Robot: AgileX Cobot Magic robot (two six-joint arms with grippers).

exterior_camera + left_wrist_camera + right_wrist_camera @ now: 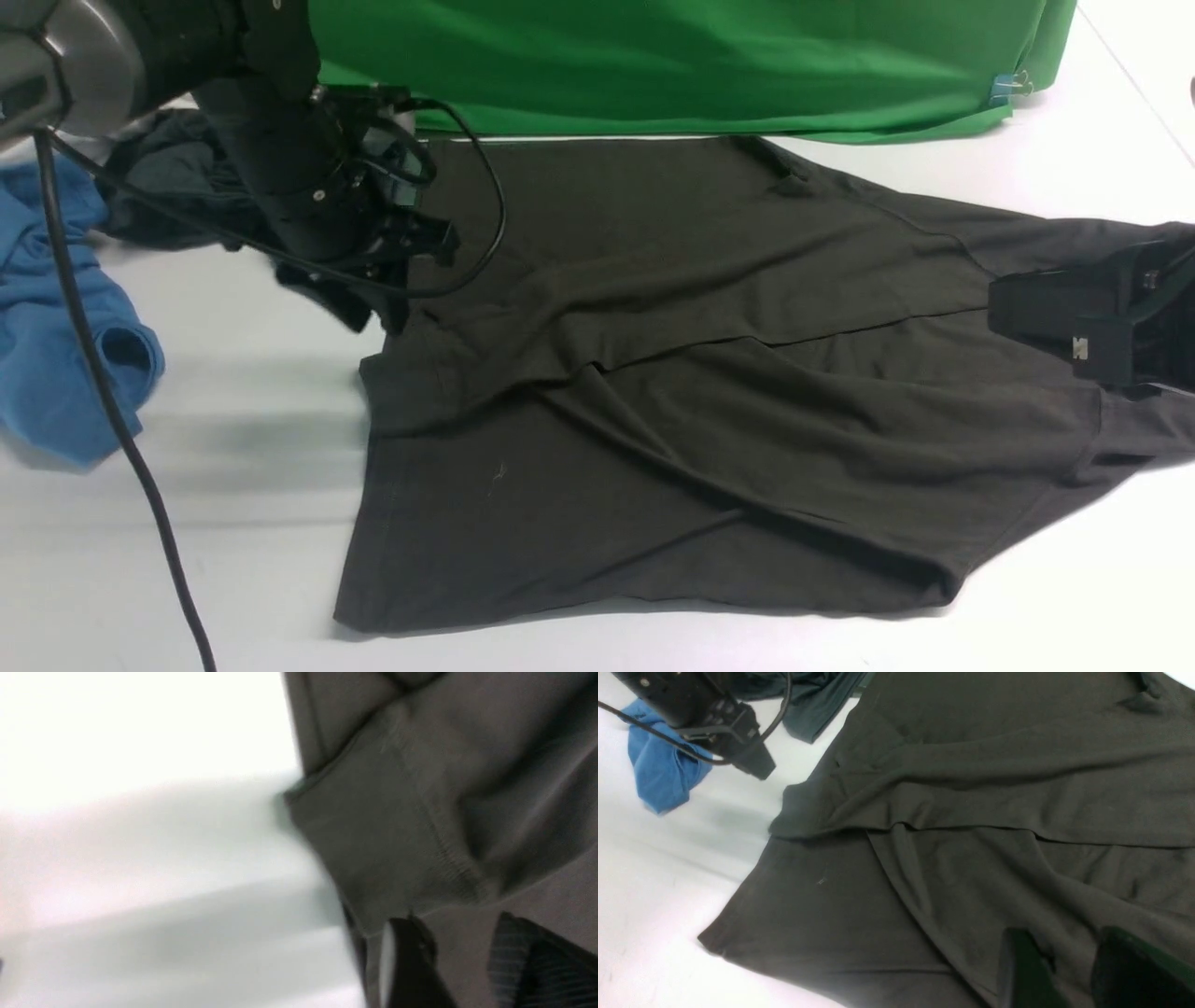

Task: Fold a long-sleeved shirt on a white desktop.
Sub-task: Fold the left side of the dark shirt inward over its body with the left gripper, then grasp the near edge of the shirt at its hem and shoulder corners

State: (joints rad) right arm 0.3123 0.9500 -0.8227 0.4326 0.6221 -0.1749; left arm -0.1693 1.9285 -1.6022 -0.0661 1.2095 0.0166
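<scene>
The long-sleeved shirt (700, 373) lies spread over the white desktop (233, 523), dark olive-brown, with a sleeve folded across its body. That sleeve's cuff (373, 858) ends at the shirt's left edge. My left gripper (373, 313) hangs just above that cuff, and the left wrist view shows its fingers (406, 961) apart, open, with only shirt (444, 788) behind the gap. My right gripper (1004, 308) hovers high over the shirt's right part. Its two fingers (1022, 970) stand apart over the fabric (971, 812), open and holding nothing.
A blue garment (56, 317) and a dark grey-teal garment (168, 196) lie at the far left. A green cloth (672, 65) runs along the back, with a blue clip (1004, 89) at its right end. The left arm's cable (121, 439) trails over the desktop.
</scene>
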